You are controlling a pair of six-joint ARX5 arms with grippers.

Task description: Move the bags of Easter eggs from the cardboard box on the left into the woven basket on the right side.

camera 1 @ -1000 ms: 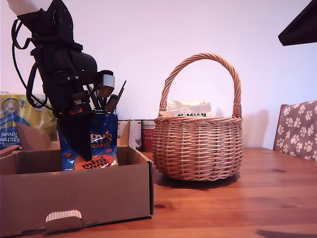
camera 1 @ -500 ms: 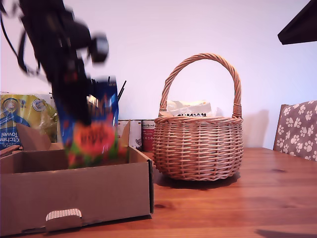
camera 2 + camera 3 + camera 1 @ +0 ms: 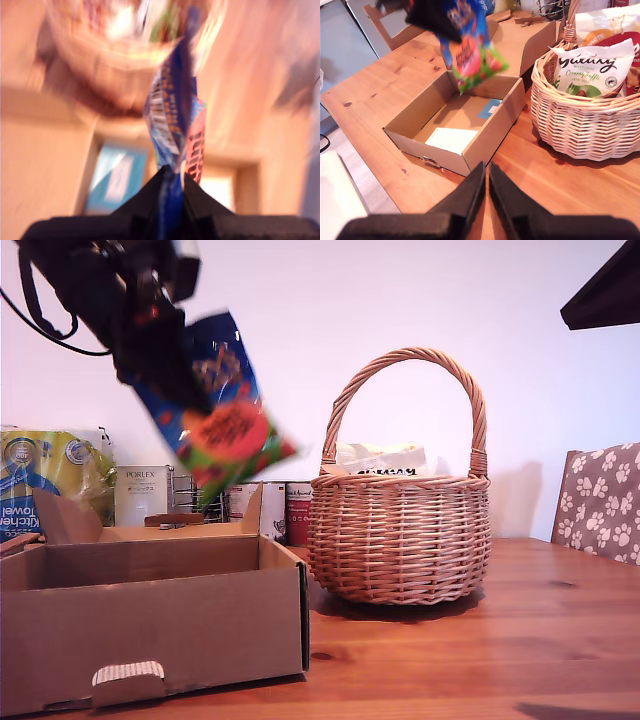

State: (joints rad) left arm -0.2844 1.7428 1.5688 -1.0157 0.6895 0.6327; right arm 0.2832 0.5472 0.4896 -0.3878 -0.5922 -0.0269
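Blue egg bag [image 3: 215, 405] | clamped in my first gripper [image 3: 172, 175] | arm raised above cardboard box [image 3: 150, 640]

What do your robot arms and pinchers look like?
My first gripper has black fingers that taper to thin pointed tips. Its arm is chunky and black, with a small red mark and black cables looping beside it. My second gripper has the same long black wedge-shaped fingers.
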